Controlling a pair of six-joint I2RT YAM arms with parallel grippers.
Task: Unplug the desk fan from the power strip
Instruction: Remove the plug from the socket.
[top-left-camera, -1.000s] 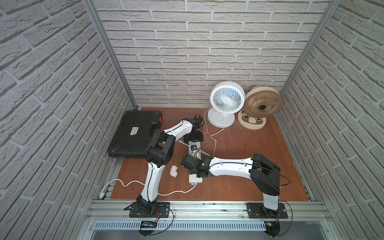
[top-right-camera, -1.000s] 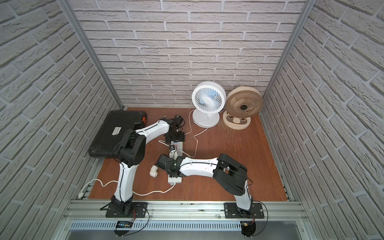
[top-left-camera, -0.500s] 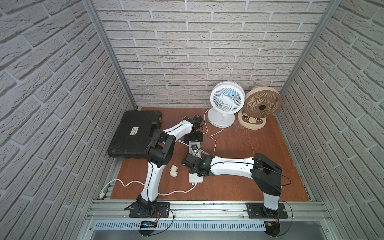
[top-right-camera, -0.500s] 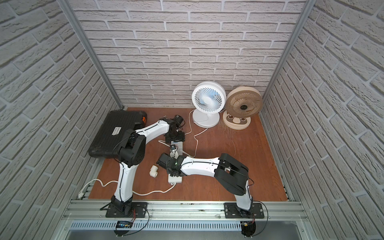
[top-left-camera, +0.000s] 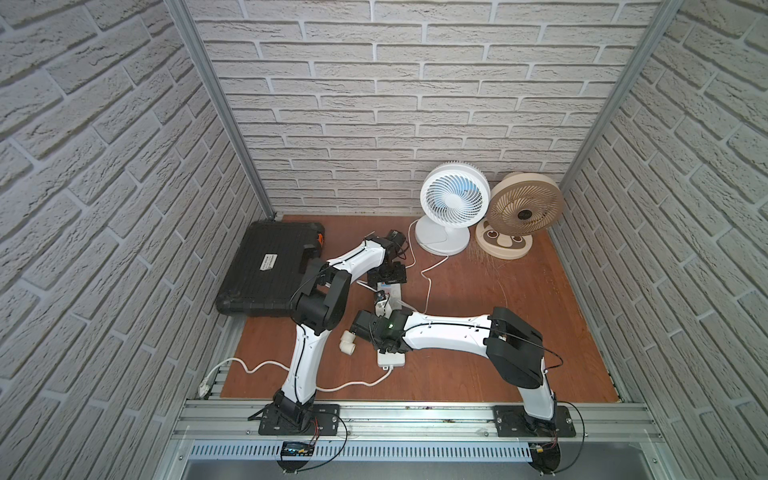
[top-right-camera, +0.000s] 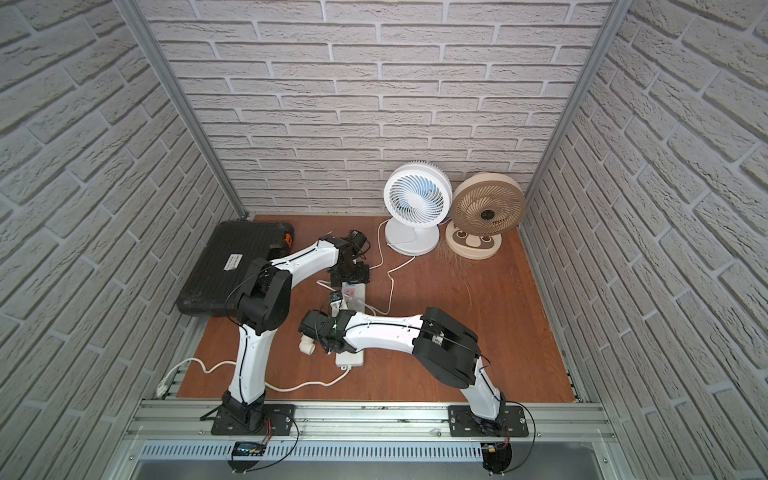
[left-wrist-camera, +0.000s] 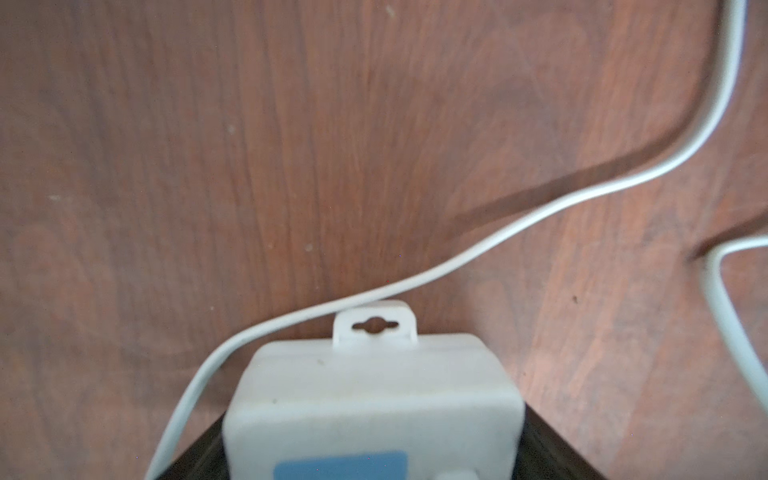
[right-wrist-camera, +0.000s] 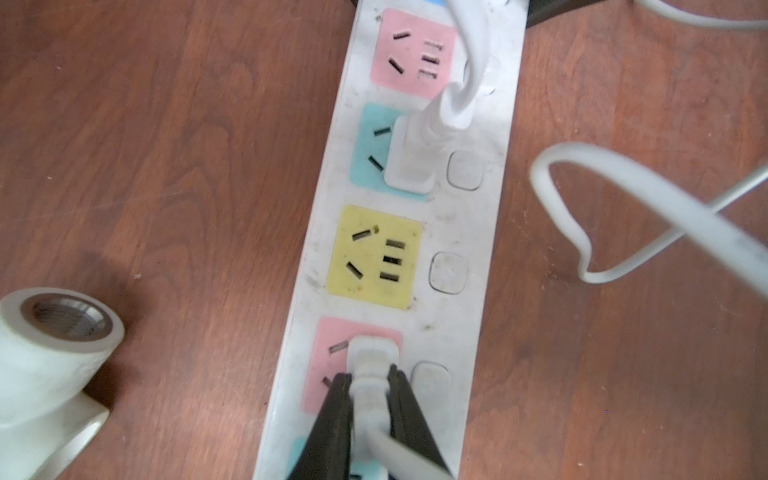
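The power strip (top-left-camera: 391, 358) (top-right-camera: 350, 358) lies lengthwise on the wooden floor, with pastel sockets along it (right-wrist-camera: 457, 232). My left gripper (left-wrist-camera: 374, 457) is shut on its far end (left-wrist-camera: 374, 395), one dark finger on each side. My right gripper (right-wrist-camera: 372, 399) is shut on a white plug (right-wrist-camera: 374, 353) seated in a pink socket near the strip's near end. A second white plug (right-wrist-camera: 411, 162) sits in a blue socket further along. The white desk fan (top-left-camera: 453, 203) (top-right-camera: 417, 197) stands at the back, and a white cord (top-left-camera: 428, 282) runs from its base toward the strip.
A beige fan (top-left-camera: 524, 210) stands to the right of the white one. A black case (top-left-camera: 266, 270) lies at the back left. A white pipe elbow (top-left-camera: 347, 343) (right-wrist-camera: 50, 353) sits just left of the strip. The strip's own cord (top-left-camera: 353, 384) trails off the front left edge.
My right wrist has shifted slightly to the left while staying shut on the plug. The left arm and the strip have not visibly moved.
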